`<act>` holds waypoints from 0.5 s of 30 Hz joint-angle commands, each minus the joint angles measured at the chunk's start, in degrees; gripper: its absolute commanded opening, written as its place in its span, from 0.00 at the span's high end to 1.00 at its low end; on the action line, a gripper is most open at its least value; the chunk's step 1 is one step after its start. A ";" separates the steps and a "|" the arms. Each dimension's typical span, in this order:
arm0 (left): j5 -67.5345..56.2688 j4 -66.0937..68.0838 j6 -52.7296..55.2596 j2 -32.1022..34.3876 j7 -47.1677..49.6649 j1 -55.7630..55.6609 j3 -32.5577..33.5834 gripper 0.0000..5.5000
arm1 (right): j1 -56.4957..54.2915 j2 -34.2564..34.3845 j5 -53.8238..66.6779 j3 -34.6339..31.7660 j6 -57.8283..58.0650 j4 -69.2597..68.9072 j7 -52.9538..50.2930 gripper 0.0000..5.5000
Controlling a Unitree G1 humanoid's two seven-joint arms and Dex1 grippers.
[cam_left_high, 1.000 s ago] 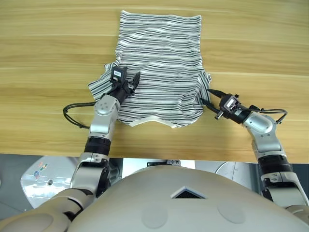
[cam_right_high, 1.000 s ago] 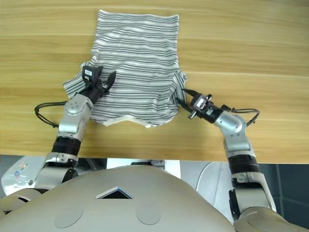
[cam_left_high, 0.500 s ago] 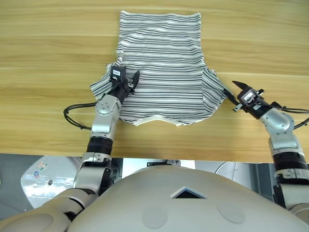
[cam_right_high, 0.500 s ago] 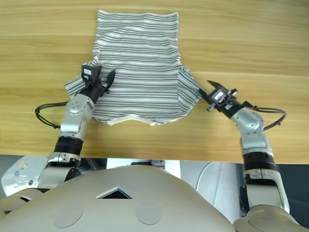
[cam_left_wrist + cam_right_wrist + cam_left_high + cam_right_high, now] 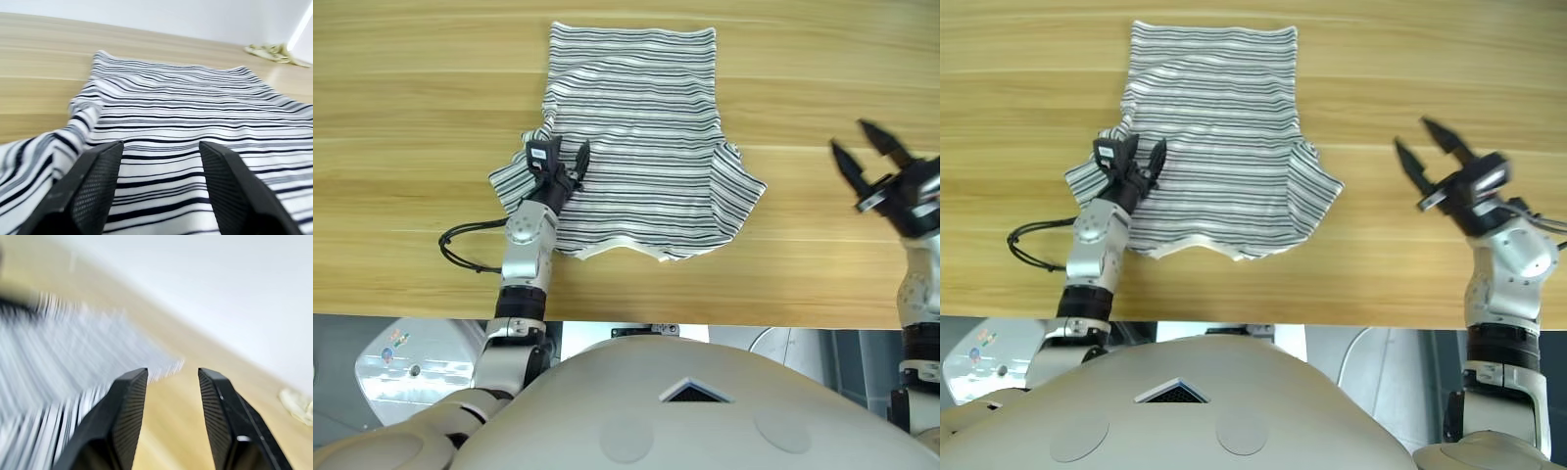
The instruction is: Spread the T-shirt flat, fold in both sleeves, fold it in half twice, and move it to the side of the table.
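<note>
- Both head views look forward and steeply down on the table [image 5: 411,98] (a stereo pair, slightly offset sideways), sharing the whole T-shirt [image 5: 636,117].
- The left wrist view sits low, very near the T-shirt, facing along it through the left gripper [image 5: 161,144].
- The right wrist view faces the same T-shirt from farther off, past the right gripper [image 5: 172,372].

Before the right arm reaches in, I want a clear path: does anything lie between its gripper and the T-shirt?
Nothing visible does: just wooden table lies between the open right gripper and the T-shirt.
</note>
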 commanded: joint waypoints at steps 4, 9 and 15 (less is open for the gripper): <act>-0.24 -5.87 1.84 -2.86 -3.33 9.94 -6.13 0.48 | -3.60 10.74 -9.23 11.04 3.30 -8.82 -3.17 0.66; 1.56 -9.69 -2.34 -1.31 -1.29 9.22 -4.45 0.48 | -7.01 16.31 -16.95 15.58 3.22 -5.03 -6.00 0.66; 4.94 -18.06 -13.88 1.72 3.37 9.75 0.89 0.48 | -10.62 21.91 -34.64 20.63 -2.58 5.04 -16.44 0.66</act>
